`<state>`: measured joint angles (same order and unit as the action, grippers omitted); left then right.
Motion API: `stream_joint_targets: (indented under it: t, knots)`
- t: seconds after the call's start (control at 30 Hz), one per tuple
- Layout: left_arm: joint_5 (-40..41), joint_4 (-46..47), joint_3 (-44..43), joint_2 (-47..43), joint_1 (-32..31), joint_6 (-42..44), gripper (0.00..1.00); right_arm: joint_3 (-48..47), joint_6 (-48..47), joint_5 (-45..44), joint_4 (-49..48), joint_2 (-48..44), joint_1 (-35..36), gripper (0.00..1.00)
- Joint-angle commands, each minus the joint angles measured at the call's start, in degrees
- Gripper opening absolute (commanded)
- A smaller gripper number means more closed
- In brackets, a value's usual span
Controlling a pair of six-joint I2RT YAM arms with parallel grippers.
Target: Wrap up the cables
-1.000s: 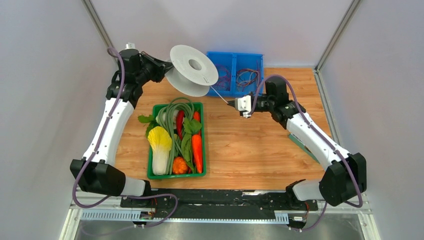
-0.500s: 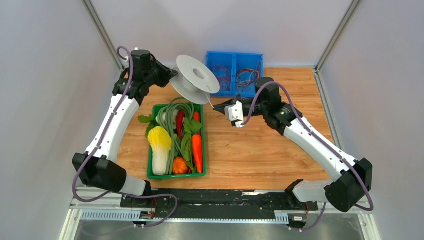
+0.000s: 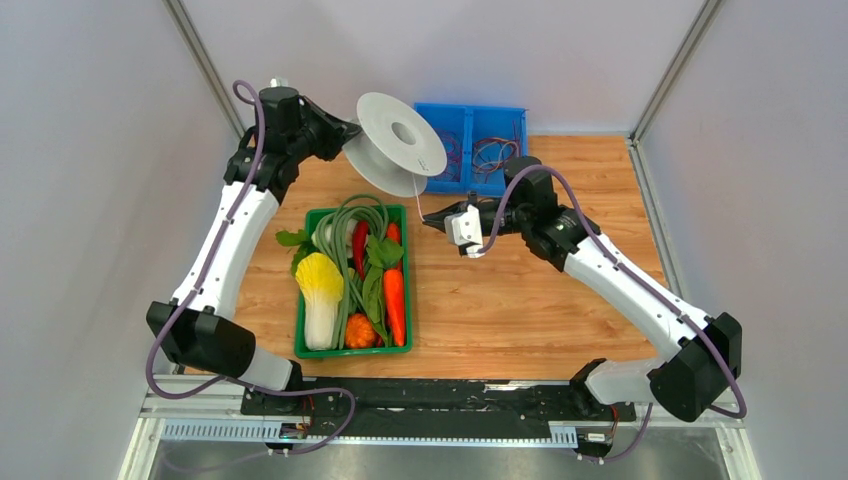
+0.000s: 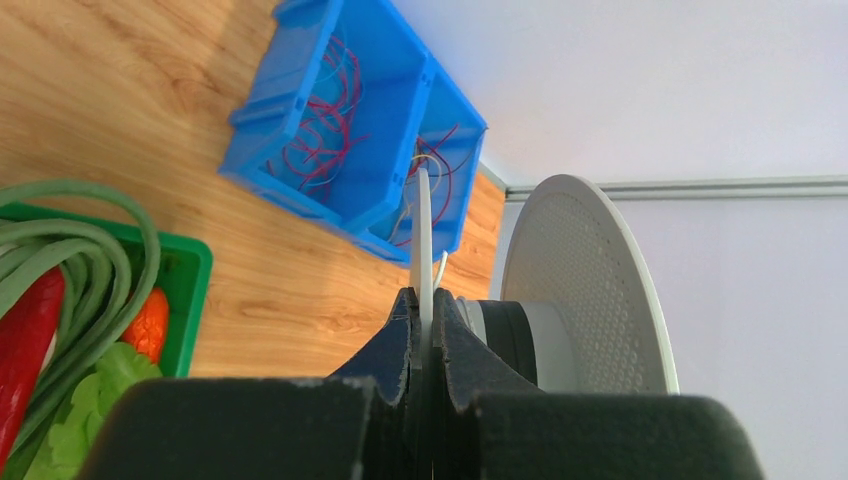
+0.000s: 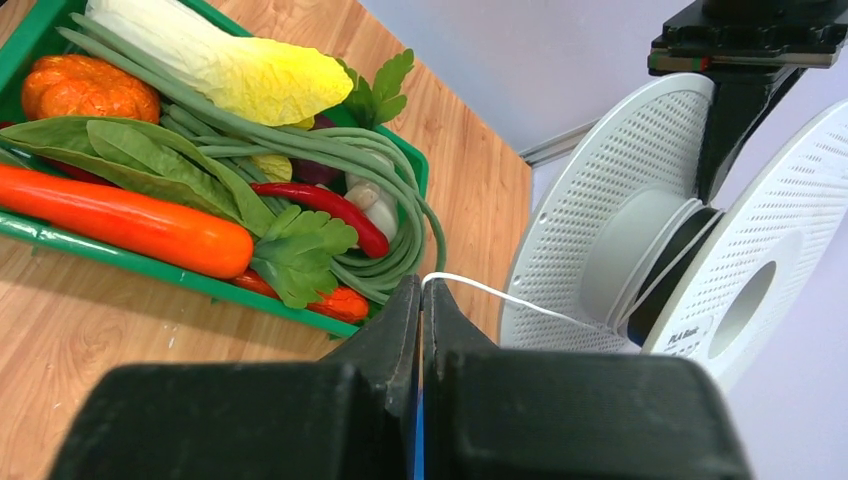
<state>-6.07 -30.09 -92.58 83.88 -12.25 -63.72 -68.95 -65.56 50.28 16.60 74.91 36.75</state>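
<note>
Right fingers [image 5: 409,306] crept left — wire [image 5: 500,297] reaches spool [image 3: 385,125].

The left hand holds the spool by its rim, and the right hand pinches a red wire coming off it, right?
Nearly: the wire is white, not red, as the right wrist view shows. The left hand does grip the spool rim.

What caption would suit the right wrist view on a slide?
Right end effector pinching a thin white wire that runs to a perforated grey spool, beside a green tray of vegetables.
</note>
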Motion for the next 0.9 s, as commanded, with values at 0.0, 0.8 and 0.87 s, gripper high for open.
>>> stream_joint_targets:
  t: [0.0, 0.8, 0.87]
  knots:
    - [5.01, 11.54, -3.75, -0.12, 0.74, -0.09, 0.0, -1.62, 2.81, 5.71, -1.65, -1.0, 2.18, 0.0]
    - [20.03, 1.78, -3.58, -3.54, -11.12, 8.79, 0.0, -2.95, 2.72, -39.19, -41.63, 9.45, 15.72, 0.0]
    - [20.22, 2.66, -2.61, -4.16, -11.57, 9.23, 0.0, -3.3, 2.63, -41.05, -43.58, 10.07, 15.81, 0.0]
